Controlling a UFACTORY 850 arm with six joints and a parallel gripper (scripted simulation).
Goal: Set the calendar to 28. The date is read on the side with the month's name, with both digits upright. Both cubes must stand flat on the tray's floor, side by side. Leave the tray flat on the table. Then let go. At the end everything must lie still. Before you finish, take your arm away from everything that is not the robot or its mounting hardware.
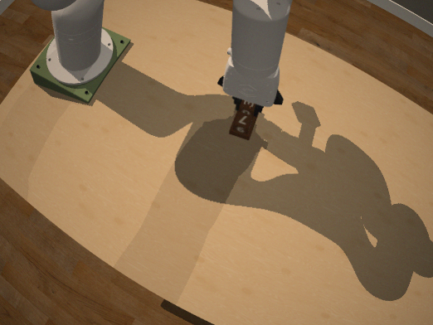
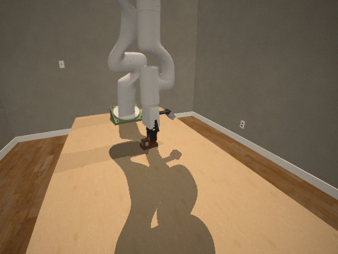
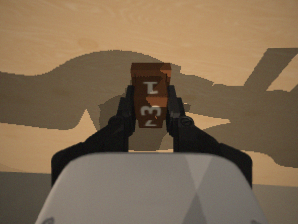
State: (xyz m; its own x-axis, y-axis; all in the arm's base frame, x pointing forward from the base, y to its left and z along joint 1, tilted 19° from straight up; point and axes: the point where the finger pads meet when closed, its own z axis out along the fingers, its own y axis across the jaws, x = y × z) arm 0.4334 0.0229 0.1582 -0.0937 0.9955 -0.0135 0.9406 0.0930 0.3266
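The small brown calendar tray stands on the table under the arm's shadow; it also shows in the exterior view. Two brown cubes sit in a row in it. My gripper comes straight down and is shut on the nearer cube, whose top face shows a 3. The farther cube touches it and shows a 1 on top. In the top view my gripper hides much of the held cube. I cannot tell whether the held cube rests on the tray's floor or is slightly raised. The month side is not readable.
The arm's green base plate is bolted to the table at the back left. Large arm shadows fall across the wooden table top. The table's edges and the wooden floor lie well away from the tray.
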